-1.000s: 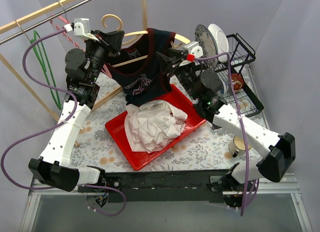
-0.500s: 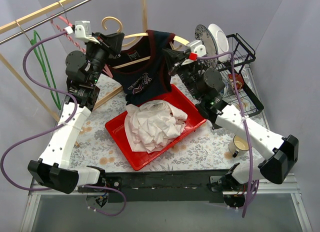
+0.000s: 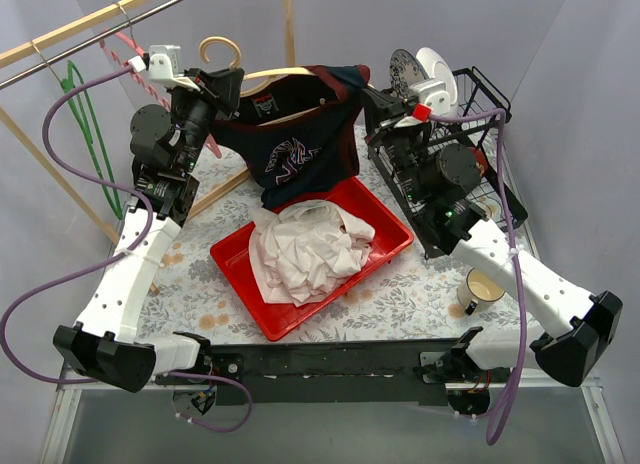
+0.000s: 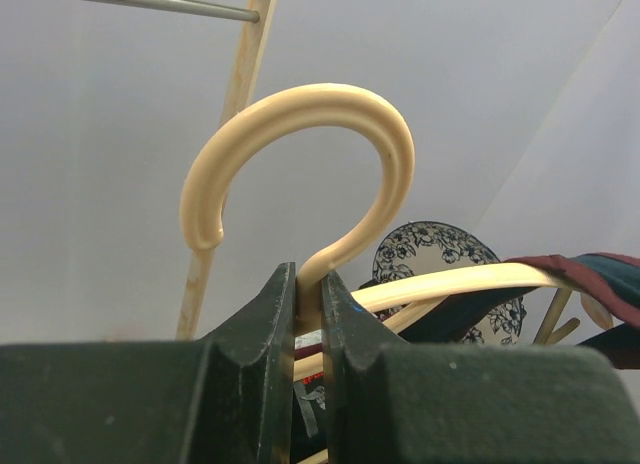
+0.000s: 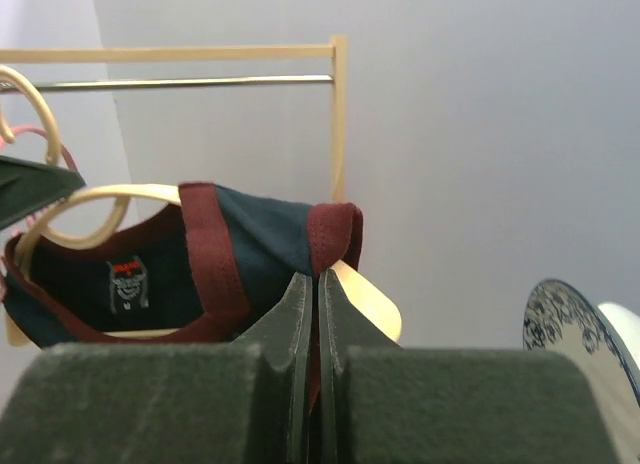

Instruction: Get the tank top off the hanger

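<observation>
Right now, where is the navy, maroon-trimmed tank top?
Top view, rear centre: tank top on the cream hanger, between left gripper and right gripper, by the red tray's far edge.

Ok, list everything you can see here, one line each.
tank top: one, navy with maroon trim, on the cream hanger
cream hanger: one, cream, held up at the far side
tray: one, red, mid-table
cloth: one heap, white, in the tray
dish rack: one, black wire, far right
plates: two, one patterned, one white, upright in the dish rack
mug: one, pale, near right
green hanger: one, green, on the clothes rack
pink hanger: one, pink, same rack
clothes rack: one, wood with metal rail, far left
table: one, floral cover
left claw: black, shut on the hanger's neck
right claw: black, shut on the tank top's strap
</observation>
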You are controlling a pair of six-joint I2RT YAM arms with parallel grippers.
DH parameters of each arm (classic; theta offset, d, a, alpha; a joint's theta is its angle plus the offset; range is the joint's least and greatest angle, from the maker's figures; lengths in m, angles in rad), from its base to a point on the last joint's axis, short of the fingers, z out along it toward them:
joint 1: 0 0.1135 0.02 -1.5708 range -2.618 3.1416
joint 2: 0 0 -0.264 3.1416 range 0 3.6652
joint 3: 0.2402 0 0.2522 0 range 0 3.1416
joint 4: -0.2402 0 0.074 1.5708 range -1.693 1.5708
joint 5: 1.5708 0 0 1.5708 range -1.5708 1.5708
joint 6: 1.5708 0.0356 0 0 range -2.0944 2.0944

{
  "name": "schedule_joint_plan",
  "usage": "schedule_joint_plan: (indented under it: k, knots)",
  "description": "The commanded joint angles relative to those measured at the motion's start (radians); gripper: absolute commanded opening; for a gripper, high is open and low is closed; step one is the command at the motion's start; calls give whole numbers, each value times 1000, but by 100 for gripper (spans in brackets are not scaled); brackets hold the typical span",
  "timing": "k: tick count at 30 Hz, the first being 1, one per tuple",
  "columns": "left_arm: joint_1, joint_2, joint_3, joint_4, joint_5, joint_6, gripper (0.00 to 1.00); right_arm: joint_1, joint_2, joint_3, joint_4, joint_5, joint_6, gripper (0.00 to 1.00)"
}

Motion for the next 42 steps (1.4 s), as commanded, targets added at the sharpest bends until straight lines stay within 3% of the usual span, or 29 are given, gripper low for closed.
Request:
schedule_joint_plan:
  k: [1, 14, 24, 35, 38, 42]
  knots:
    - [-2, -37, 43, -49, -39, 13, 0, -20, -71, -45, 53, 81, 21, 1]
    - [-1, -38, 80, -110, -38, 5, 0, -69, -136, -116, 45, 181, 76, 1]
    - [-1, -47, 121, -114, -10, -71, 0, -111, -173, -166, -66, 43, 157, 1]
    - [-1, -43, 175, -156, -25, -90, 0, -123, -234, -297, -81, 26, 225, 1]
    - [-2, -43, 183, -146, 50, -157, 0, -123, -226, -300, -79, -57, 243, 1]
    - [-2, -41, 209, -130, 151, -264, 0, -123, -190, -314, -12, -320, 294, 1]
